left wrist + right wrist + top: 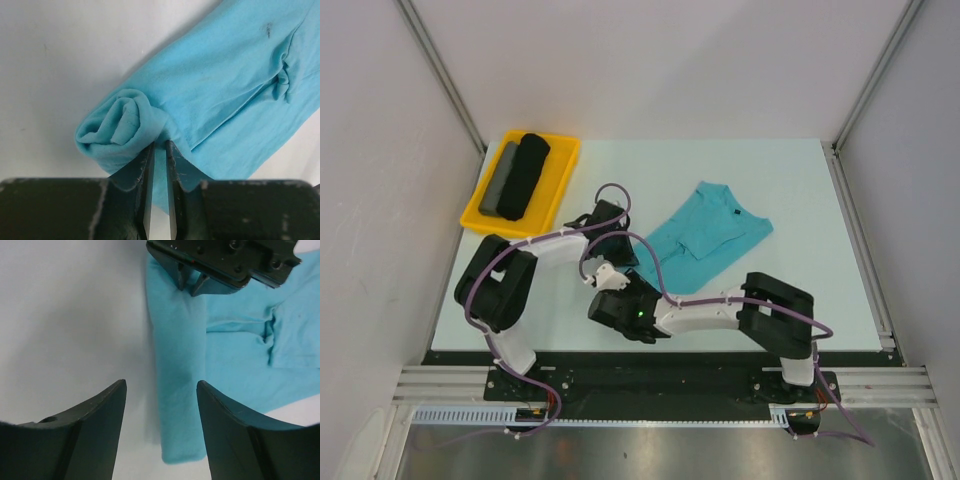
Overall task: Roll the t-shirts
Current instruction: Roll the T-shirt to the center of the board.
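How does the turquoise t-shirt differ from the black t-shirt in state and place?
The black t-shirt is a finished roll; the turquoise t-shirt is rolled only at one end. The black t-shirt lies in the yellow tray, the turquoise t-shirt on the table. The left end effector pinches the turquoise t-shirt; no end effector is near the black t-shirt. Both are soft cloth.

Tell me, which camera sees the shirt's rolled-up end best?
The left wrist view: the rolled end of the turquoise t-shirt faces it, swirl showing, beside the left hand. The right wrist view shows it sideways, a tube. In the top view the arms hide it.
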Controlling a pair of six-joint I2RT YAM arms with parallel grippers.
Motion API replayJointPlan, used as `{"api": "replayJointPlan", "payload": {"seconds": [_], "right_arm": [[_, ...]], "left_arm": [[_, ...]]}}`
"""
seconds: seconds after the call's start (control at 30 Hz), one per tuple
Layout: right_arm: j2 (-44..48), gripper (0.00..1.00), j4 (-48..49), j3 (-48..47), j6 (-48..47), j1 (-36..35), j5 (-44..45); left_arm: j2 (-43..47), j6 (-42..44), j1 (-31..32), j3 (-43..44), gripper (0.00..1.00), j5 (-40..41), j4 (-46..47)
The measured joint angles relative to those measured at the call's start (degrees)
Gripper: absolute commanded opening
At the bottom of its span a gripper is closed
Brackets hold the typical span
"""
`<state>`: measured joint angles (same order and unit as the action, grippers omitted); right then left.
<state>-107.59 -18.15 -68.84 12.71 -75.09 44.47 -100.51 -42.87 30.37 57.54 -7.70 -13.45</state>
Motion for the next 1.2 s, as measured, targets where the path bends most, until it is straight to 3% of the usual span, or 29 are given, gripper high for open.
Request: {"api": "replayJointPlan", "payload": {"seconds": [0.33,0.6,0.77,0.93,1.2], "right_arm": [[-8.1,0.62,-2.6,-3.0,-2.3,-0.6,10.4],[-8.4,0.46,-4.3,-3.3,-1.3,0.3,10.8],[-8.0,0.43,-4.4,-3.3,-0.5,1.4,8.1],[-3.8,0.39,-3.6,-1.2,-0.3,4.6,-0.8],[8.1,0.38,3.8,9.1,6.8,21.7,-27.1]], "left_arm": [[-0.6,0.0,0.0,0.7,0.2,-0.1,-0.5],[-0.6,0.0,0.0,1.0,0.24,-0.1,-0.9],[-0.6,0.7,-0.1,2.0,0.46,-0.2,-1.5],[-0.6,1.6,-1.0,6.4,0.59,-0.1,-3.7],[4.5,2.5,-4.9,10.5,0.58,-0.5,-4.8]]}}
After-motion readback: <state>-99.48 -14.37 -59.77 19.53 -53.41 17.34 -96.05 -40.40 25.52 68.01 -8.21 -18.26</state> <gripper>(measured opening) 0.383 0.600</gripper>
